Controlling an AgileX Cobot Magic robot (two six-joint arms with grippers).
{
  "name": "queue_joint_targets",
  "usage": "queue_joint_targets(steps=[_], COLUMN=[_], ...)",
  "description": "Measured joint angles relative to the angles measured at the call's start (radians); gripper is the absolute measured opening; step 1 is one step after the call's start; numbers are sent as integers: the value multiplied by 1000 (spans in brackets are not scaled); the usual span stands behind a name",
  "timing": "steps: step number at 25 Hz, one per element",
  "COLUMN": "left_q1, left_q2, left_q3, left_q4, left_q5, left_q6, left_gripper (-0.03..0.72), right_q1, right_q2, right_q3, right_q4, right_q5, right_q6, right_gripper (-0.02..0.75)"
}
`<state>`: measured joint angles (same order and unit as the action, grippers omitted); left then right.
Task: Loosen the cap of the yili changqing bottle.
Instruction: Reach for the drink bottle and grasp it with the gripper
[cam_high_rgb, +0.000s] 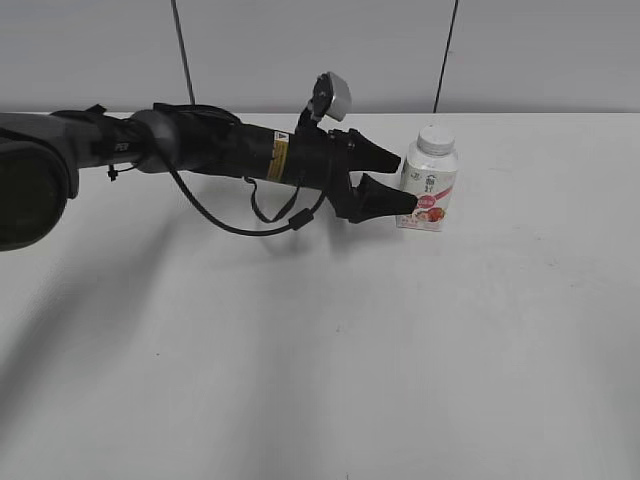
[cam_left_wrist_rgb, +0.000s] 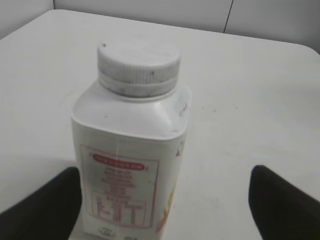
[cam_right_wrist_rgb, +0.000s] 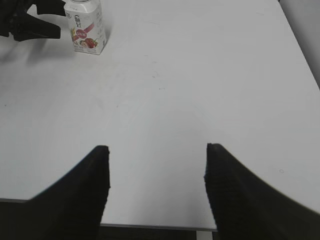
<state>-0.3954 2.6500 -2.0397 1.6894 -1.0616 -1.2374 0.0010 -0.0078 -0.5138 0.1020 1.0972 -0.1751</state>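
Note:
The yili changqing bottle (cam_high_rgb: 430, 190) stands upright on the white table, white with a pink-red band and fruit picture. Its round white cap (cam_high_rgb: 436, 139) is on the neck. In the left wrist view the bottle (cam_left_wrist_rgb: 131, 170) fills the frame with its cap (cam_left_wrist_rgb: 138, 67) on top. My left gripper (cam_high_rgb: 406, 182) is open, its two black fingers on either side of the bottle's lower body, the left finger close to it (cam_left_wrist_rgb: 165, 200). My right gripper (cam_right_wrist_rgb: 157, 160) is open and empty, far from the bottle (cam_right_wrist_rgb: 88, 27), near the table's front edge.
The white table (cam_high_rgb: 400, 340) carries nothing else. The left arm (cam_high_rgb: 200, 150) lies low across the table's far left with a looped cable. The table's front edge (cam_right_wrist_rgb: 150, 226) shows just below the right gripper.

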Motion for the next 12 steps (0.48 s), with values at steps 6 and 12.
queue_joint_targets(steps=[6,12], left_q1=[-14,-27], left_q2=[1,3], left_q3=[-10,-31], left_q4=[-13,-39], left_q5=[23,34], left_q6=[0,-1], left_gripper=[607,603], right_q1=[0,0], right_q2=[0,0], right_q3=[0,0], right_q4=[0,0], right_q5=[0,0], right_q6=[0,0], right_gripper=[482,482])
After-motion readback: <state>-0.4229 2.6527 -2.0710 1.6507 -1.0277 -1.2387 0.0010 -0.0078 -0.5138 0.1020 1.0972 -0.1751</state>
